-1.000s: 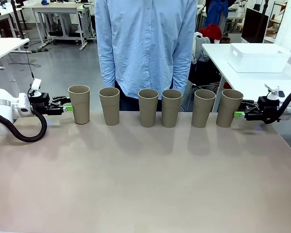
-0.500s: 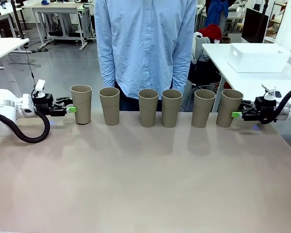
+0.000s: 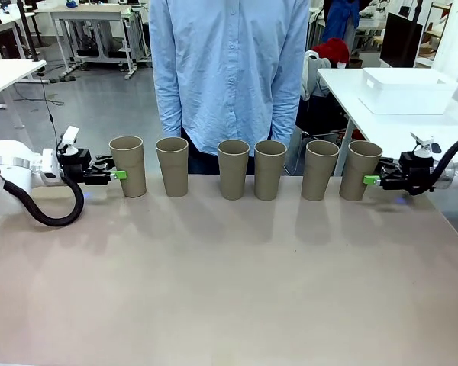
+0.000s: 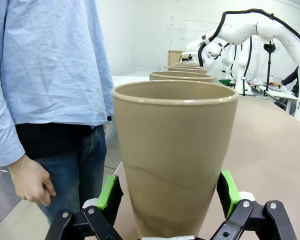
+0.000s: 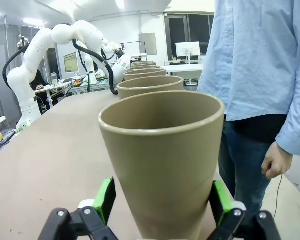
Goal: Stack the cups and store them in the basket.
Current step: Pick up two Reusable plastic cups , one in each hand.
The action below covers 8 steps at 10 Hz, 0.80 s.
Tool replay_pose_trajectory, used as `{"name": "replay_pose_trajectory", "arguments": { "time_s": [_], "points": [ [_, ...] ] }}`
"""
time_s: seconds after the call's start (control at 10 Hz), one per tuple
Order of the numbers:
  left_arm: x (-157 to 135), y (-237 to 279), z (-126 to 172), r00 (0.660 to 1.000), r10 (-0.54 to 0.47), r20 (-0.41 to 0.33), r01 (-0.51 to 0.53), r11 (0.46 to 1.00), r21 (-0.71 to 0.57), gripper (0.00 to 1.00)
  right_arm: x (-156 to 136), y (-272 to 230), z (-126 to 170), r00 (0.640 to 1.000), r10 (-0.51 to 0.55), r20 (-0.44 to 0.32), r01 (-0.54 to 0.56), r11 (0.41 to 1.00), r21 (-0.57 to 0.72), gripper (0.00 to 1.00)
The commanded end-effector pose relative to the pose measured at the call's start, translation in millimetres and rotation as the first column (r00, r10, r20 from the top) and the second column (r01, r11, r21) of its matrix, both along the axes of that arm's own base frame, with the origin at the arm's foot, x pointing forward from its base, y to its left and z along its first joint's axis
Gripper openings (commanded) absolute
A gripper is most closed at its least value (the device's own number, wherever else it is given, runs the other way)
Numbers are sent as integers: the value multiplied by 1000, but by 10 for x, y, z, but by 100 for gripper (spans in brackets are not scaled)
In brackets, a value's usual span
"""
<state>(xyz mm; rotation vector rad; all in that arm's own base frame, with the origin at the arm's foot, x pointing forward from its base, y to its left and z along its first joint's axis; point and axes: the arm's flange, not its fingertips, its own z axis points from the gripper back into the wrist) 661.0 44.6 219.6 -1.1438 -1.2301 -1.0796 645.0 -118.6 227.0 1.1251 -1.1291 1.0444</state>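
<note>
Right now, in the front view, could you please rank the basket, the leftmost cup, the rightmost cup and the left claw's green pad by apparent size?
1. basket, though farther away
2. leftmost cup and rightmost cup, alike
3. green pad

The front view's top edge cuts off the person (image 3: 229,69) at the chest. In the left wrist view, you see the nearest cup (image 4: 175,160) run off the bottom edge and hide all but the rims of the cups (image 4: 182,76) behind it.

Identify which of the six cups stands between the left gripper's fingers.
The cup at the row's left end: the open left gripper straddles its lower part, while the other five stand clear of it.
</note>
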Motion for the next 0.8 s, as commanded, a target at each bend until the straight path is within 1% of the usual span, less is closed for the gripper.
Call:
{"name": "replay_pose_trajectory", "arguments": {
  "time_s": [0.0, 0.3, 0.7],
  "points": [
    [-95, -134, 59, 1000, 0, 12, -1, 1000, 14, 100, 11, 125, 32, 1000, 26, -10, -26, 1000, 2, 100],
    [-95, -204, 51, 1000, 3, 23, -3, 1000, 21, 100, 19, 240, 23, 999, 41, -25, -41, 999, -6, 100],
    [-62, -317, 18, 999, -10, 35, 10, 1000, 20, 100, 5, 289, 10, 998, 54, -26, -54, 998, 18, 100]
  ]
}}
